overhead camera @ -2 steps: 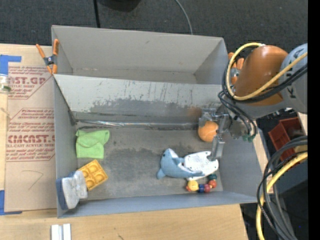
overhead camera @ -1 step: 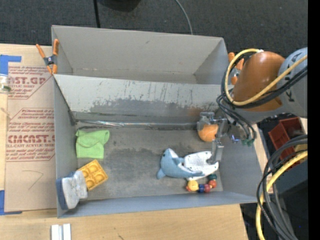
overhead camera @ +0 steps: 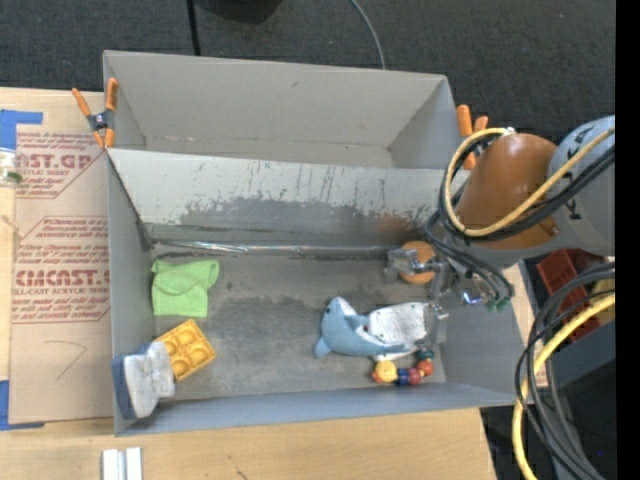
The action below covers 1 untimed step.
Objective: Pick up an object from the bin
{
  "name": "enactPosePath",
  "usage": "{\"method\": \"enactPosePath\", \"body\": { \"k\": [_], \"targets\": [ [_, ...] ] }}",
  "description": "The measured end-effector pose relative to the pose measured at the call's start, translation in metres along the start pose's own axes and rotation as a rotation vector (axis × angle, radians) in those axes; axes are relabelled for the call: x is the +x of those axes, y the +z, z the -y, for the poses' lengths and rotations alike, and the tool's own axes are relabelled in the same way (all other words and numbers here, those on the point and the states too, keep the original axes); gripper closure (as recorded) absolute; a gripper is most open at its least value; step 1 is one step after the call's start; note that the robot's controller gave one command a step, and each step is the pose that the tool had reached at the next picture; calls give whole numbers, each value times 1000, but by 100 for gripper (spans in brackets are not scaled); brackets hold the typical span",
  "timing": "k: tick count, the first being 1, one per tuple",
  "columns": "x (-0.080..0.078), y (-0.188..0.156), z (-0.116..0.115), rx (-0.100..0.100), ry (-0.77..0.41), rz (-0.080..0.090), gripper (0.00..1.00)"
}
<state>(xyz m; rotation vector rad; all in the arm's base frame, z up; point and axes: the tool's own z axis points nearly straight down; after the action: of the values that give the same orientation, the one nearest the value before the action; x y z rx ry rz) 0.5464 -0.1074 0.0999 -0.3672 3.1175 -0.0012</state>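
Six single things and one cluster of beads are what I count in the bin (overhead camera: 270, 108). One green cloth (overhead camera: 185, 286) lies crumpled at the left end of the floor. One yellow block (overhead camera: 188, 347) with round dimples sits below it in my view, touching one grey-and-white soft thing (overhead camera: 147, 384) in the lower-left corner. Well apart from those, toward the right end, one blue dolphin (overhead camera: 343, 333) lies on its side, with one white piece (overhead camera: 397, 324) pressed against its right side. Just below that pair is the cluster of beads (overhead camera: 402, 373): I make out a yellow, a blue and a red one, but I cannot give an exact number. One orange lump (overhead camera: 421, 268) sits on the floor near the right wall, above the white piece in my view.

One arm reaches in over the right wall, its orange cover (overhead camera: 505, 193) ringed by looping yellow cables (overhead camera: 470, 230), with the wrist tilted down and to the left. The gripper (overhead camera: 436, 288) hangs low over the right end of the floor, just beside the orange lump and just above the white piece's right edge. Whether the claw is released or clenched I cannot tell, and I see nothing held in it.
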Motion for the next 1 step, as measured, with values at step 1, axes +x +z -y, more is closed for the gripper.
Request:
{"method": "enactPosePath", "body": {
  "k": [1],
  "targets": [
    [3,26,-7,3,-148,1,0]
  ]
}}
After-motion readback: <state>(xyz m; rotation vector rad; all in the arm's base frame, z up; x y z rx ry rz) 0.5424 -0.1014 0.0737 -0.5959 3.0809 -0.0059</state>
